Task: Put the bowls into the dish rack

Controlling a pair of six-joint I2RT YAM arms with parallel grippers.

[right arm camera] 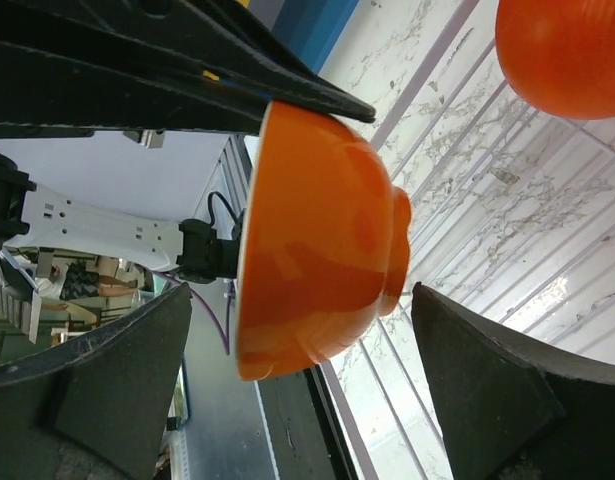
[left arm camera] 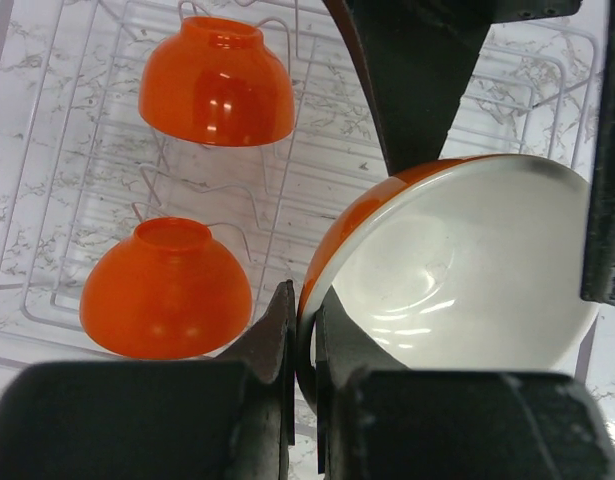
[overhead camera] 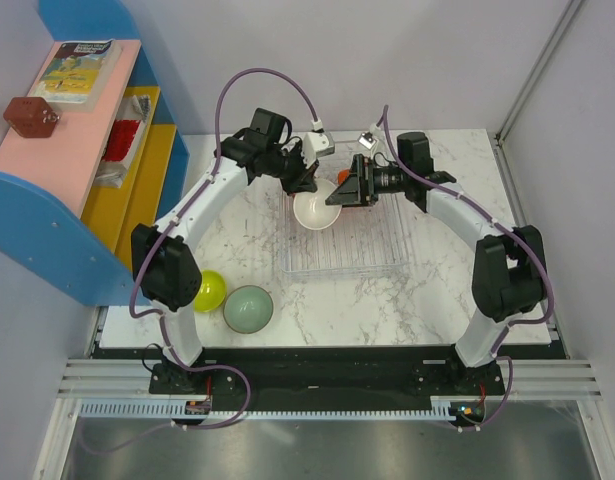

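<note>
A bowl (overhead camera: 317,212), orange outside and white inside (left arm camera: 457,270), hangs tilted on its side over the clear dish rack (overhead camera: 372,255). My left gripper (left arm camera: 307,330) is shut on its rim. My right gripper (right arm camera: 299,295) stands open around the same bowl (right arm camera: 317,240); one finger (right arm camera: 487,390) is close to the bowl's foot and the other (right arm camera: 107,380) stays off its rim. Two orange bowls (left arm camera: 217,85) (left arm camera: 167,290) stand on edge in the rack (left arm camera: 47,200). A lime-yellow bowl (overhead camera: 209,290) and a grey-green bowl (overhead camera: 248,309) rest on the table at the near left.
A blue, pink and yellow shelf unit (overhead camera: 77,150) stands along the left edge of the marble table (overhead camera: 337,310). Both arms meet over the far end of the rack. Grey walls close in the back and the right side.
</note>
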